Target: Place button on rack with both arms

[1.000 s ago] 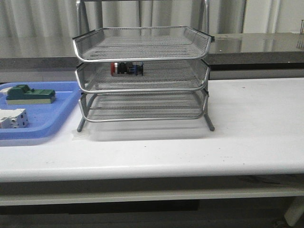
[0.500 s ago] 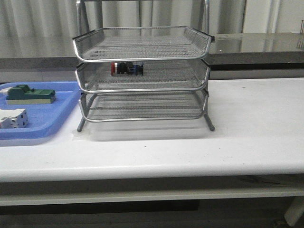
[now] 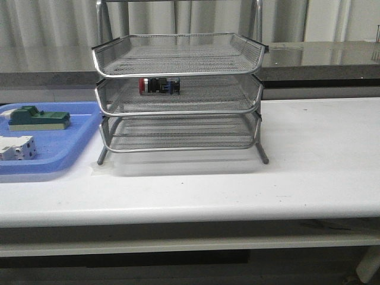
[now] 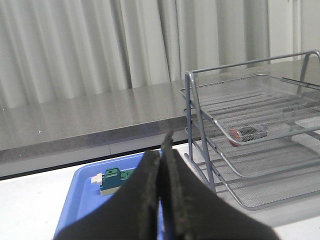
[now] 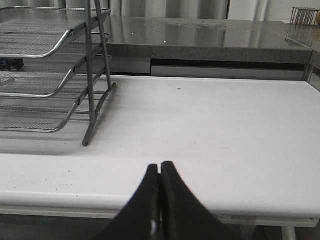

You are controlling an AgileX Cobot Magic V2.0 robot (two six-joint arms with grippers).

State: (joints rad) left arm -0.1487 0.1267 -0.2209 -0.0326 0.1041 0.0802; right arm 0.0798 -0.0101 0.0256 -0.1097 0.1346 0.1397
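Silver wire mesh makes up the rack (image 3: pixel 178 98), a three-tier stand set toward the back edge of the white counter (image 3: pixel 314 160), left of its middle. On the middle tier, lying on its side toward that tray's left rear, is the button (image 3: pixel 158 86), its red head pointing to the counter's left edge and its black-and-blue body to the right.

Only the front view shows the whole layout: a blue tray (image 3: pixel 59 148) at the counter's left edge, just beside the rack, holding a green block (image 3: pixel 37 118) and, nearer the front edge, a white breaker block (image 3: pixel 16 148). Neither arm appears in this view.

From the left wrist view, the left gripper (image 4: pixel 161 150) has its dark fingers pressed together with nothing between them; beyond it are the rack's left side, the button's red head seen through the mesh, and the green block in the blue tray. The white block does not appear there.

From the right wrist view, the right gripper (image 5: pixel 159 172) is likewise closed and empty, near the counter's front edge, with the rack's right legs and open counter beyond. The button is only a dark shape at that picture's edge.
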